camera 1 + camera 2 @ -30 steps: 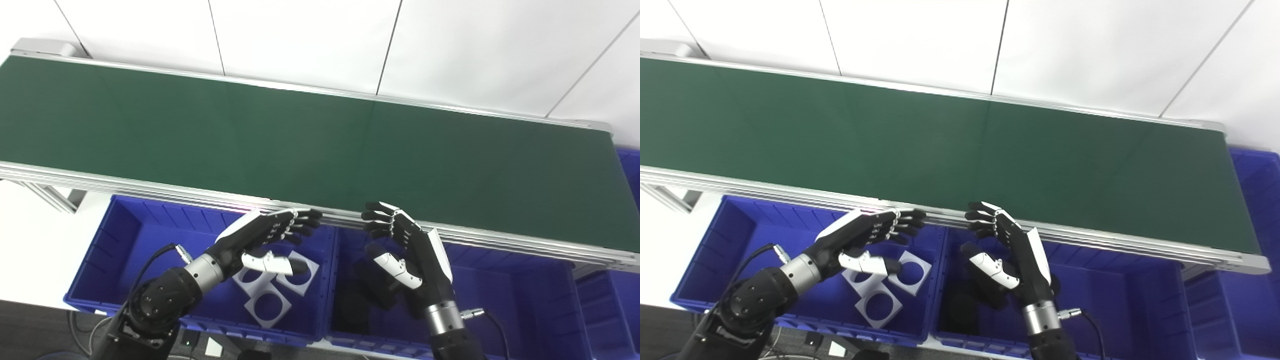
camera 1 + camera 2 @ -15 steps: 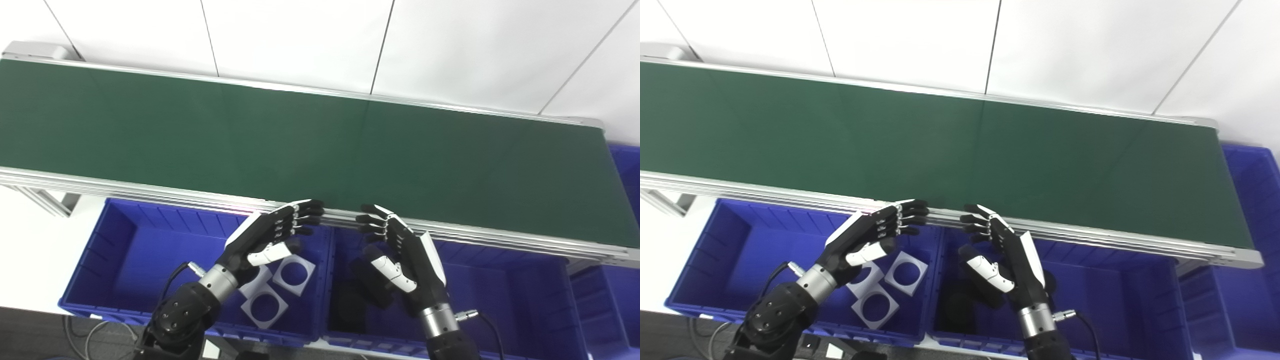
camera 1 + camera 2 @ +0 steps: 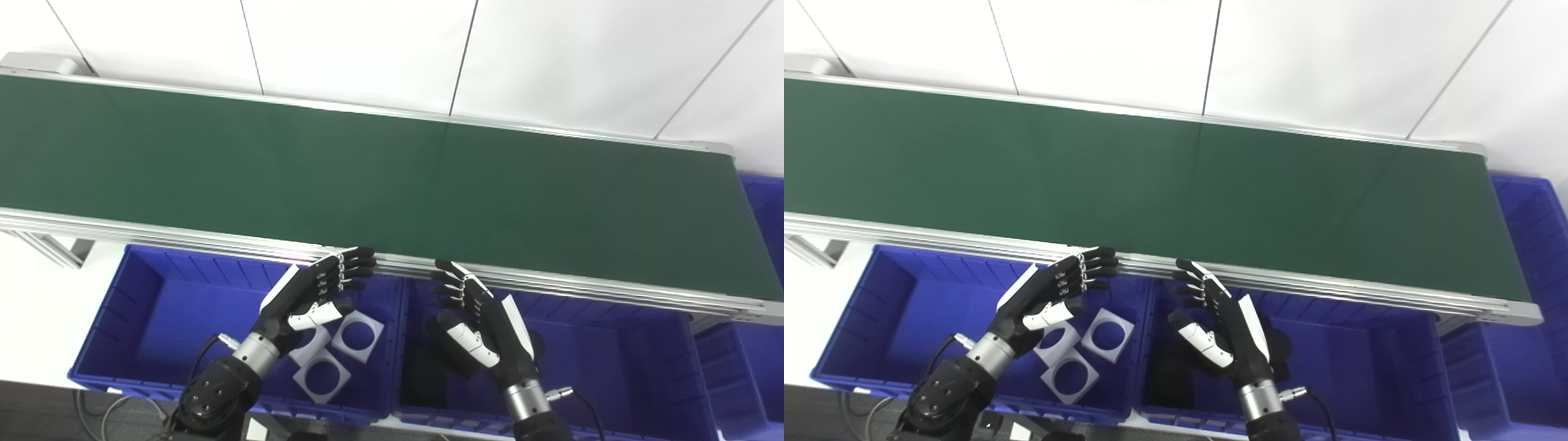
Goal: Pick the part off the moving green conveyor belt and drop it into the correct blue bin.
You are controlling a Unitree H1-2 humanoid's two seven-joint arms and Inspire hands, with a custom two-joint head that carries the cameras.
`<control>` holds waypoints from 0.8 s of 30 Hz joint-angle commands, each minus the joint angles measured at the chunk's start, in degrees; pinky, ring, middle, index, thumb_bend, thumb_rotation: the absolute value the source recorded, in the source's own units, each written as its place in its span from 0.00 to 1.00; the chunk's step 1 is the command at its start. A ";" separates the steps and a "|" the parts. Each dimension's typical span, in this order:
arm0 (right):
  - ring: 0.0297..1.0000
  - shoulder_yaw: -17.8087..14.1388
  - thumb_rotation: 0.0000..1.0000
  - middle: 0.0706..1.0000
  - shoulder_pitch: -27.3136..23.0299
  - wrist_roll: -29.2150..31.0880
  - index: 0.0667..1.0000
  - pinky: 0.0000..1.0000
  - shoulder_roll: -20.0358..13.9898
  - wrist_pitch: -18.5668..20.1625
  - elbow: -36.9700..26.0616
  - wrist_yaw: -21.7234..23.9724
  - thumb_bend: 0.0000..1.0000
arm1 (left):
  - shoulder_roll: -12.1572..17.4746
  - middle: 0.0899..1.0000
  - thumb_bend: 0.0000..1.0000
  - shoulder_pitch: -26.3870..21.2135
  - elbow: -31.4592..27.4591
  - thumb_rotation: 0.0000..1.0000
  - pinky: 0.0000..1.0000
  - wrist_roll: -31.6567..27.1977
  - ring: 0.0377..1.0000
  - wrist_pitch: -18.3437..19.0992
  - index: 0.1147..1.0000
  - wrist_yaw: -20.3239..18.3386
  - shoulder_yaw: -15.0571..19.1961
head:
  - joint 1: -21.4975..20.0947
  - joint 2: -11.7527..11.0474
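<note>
Conveyor belt (image 3: 392, 177) bare | left hand (image 3: 309, 294) – right hand (image 3: 484, 318) spread, empty, over blue bins (image 3: 153, 306).

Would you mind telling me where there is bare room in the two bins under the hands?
The left bin is bare left of the white plates. The right bin is bare right of the dark parts. It is crowded near the divider, under both hands.

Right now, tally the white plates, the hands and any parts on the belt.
White plates, in the left bin: 3
Hands, left and right, both open: 2
Parts on the belt: 0
Total: 5
</note>
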 commanded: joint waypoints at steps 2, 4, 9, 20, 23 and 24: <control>0.75 0.38 0.79 0.81 -0.95 -0.33 0.87 0.69 1.31 -4.25 0.06 -1.00 0.76 | 0.14 0.79 0.96 -0.72 -0.82 0.58 0.76 -0.87 0.79 -2.51 0.80 0.39 0.51 | -1.32 -0.48; 0.75 0.46 0.80 0.81 -1.09 -0.58 0.88 0.69 1.69 -4.48 0.68 -1.32 0.76 | 0.32 0.80 0.95 -0.69 -0.80 0.58 0.77 -1.11 0.80 -2.61 0.80 0.24 0.69 | -2.45 -0.79; 0.76 0.74 0.79 0.82 -1.69 -1.09 0.88 0.68 2.55 -6.09 2.65 -1.94 0.75 | 0.94 0.80 0.87 -0.50 -1.79 0.55 0.79 -1.73 0.81 -2.34 0.80 -0.22 1.02 | -4.05 -1.00; 0.75 0.77 0.79 0.82 -1.92 -0.97 0.89 0.68 2.92 -7.17 3.55 -2.35 0.75 | 1.31 0.81 0.82 -0.37 -2.02 0.49 0.78 -2.19 0.81 -2.73 0.80 -0.08 0.97 | -3.62 -0.99; 0.75 0.68 0.80 0.81 -1.99 -0.97 0.88 0.68 3.00 -7.18 3.79 -2.36 0.76 | 1.28 0.80 0.81 -0.37 -1.97 0.48 0.78 -2.49 0.81 -2.80 0.80 -0.16 1.06 | -4.04 -1.14; 0.75 0.68 0.80 0.81 -2.00 -1.04 0.88 0.68 3.04 -7.17 3.78 -2.38 0.76 | 1.27 0.80 0.81 -0.37 -1.85 0.48 0.78 -2.62 0.81 -2.86 0.80 -0.18 1.12 | -4.40 -1.21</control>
